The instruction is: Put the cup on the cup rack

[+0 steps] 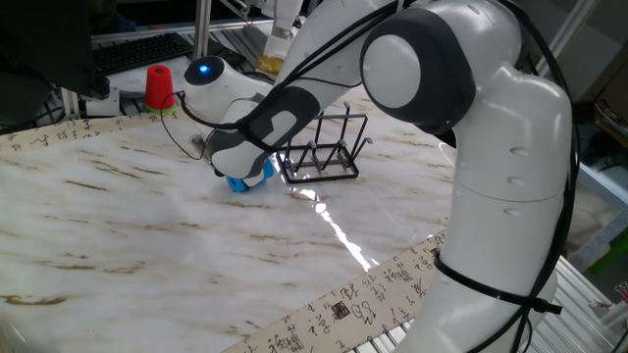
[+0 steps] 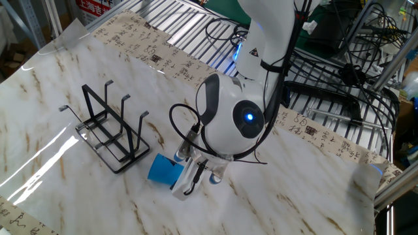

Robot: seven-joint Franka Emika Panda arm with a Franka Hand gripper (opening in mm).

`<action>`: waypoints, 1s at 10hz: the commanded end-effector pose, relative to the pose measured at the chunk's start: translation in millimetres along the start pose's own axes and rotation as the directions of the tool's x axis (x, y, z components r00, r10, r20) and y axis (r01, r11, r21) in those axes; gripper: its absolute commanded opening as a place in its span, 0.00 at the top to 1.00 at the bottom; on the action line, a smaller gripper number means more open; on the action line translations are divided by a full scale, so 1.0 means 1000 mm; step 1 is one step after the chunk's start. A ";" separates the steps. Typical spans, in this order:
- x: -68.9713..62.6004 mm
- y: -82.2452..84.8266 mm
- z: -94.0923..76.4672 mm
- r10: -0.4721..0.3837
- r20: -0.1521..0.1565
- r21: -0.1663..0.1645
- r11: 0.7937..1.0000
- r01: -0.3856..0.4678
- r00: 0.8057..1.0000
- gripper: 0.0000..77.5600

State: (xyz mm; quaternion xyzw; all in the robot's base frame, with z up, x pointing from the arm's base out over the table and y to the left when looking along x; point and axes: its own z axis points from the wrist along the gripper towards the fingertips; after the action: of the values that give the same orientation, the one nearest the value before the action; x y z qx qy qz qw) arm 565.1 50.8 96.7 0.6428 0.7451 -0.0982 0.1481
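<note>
The blue cup lies on its side on the marble table, just right of the black wire cup rack. In one fixed view only a sliver of the cup shows under the robot's hand, left of the rack. My gripper is down at table level against the cup's right end, and the white body of the hand lies along that end. The jaws are fully open. The cup rests on the table, not lifted. The rack's prongs hold nothing.
A red cup stands at the table's far edge near a keyboard. The large white arm reaches over the rack's side of the table. Printed paper strips border the tabletop, with metal grating and cables beyond.
</note>
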 end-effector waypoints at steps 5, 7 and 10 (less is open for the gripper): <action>0.005 0.004 0.008 -0.002 0.048 -0.006 1.000 0.002 0.999 0.00; 0.007 0.004 0.010 0.000 0.054 -0.009 1.000 0.001 0.999 0.00; 0.007 0.005 0.011 0.003 0.062 -0.013 1.000 -0.002 0.998 0.00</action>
State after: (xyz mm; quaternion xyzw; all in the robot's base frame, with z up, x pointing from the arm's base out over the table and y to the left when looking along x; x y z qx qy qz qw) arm 563.8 50.2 96.9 0.6411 0.7470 -0.0989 0.1458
